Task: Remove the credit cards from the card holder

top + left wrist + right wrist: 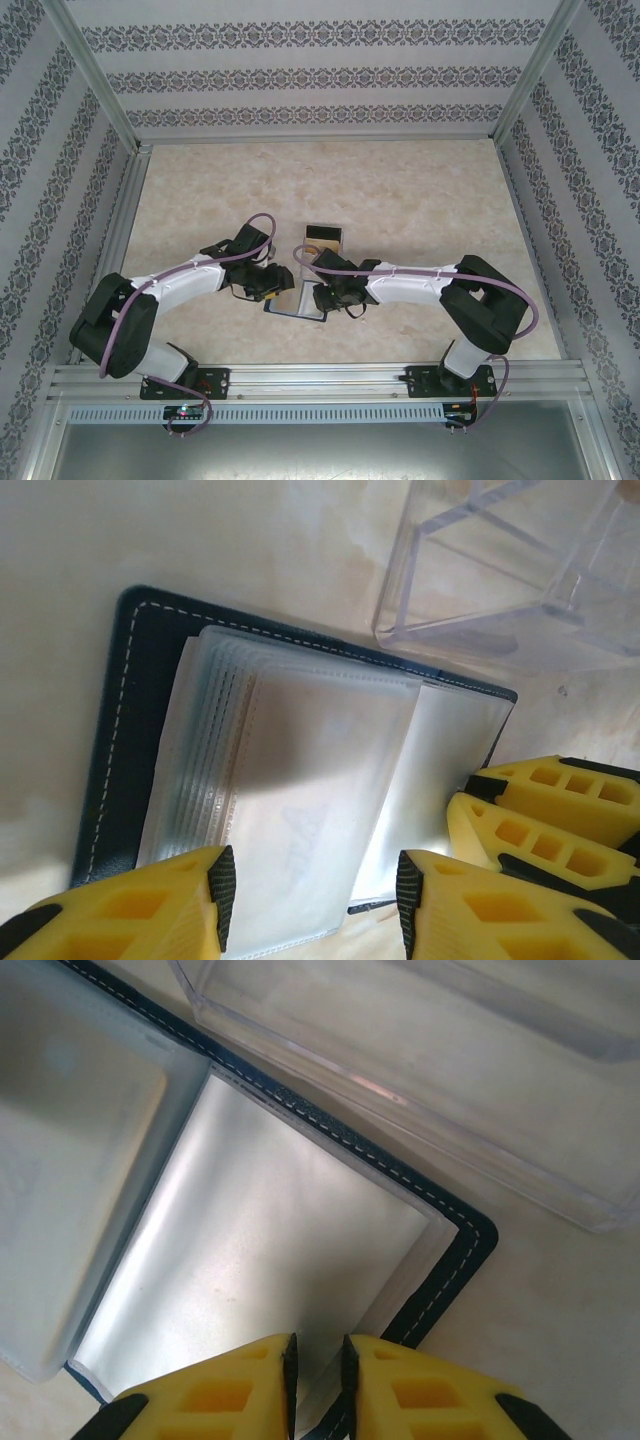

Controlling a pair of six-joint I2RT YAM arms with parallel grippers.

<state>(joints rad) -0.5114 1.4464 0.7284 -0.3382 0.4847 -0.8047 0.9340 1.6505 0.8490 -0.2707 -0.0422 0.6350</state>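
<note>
walls (300,75): floral-striped wallpaper | table (420,190): beige marble | frame (92,70): aluminium

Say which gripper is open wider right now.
The left gripper: its jaws stand wide apart over the clear sleeves of the card holder; the right gripper shows just a narrow slit.

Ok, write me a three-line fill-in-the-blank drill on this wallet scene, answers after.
1. The card holder is not folded shut: it lies ____ on the table, clear sleeves up.
2. The right gripper, pinched on the holder's edge, and the left gripper, jaws apart above the sleeves, both have ____ fingers.
3. The holder's stitching is ____.
Missing words: open; yellow; white.
</note>
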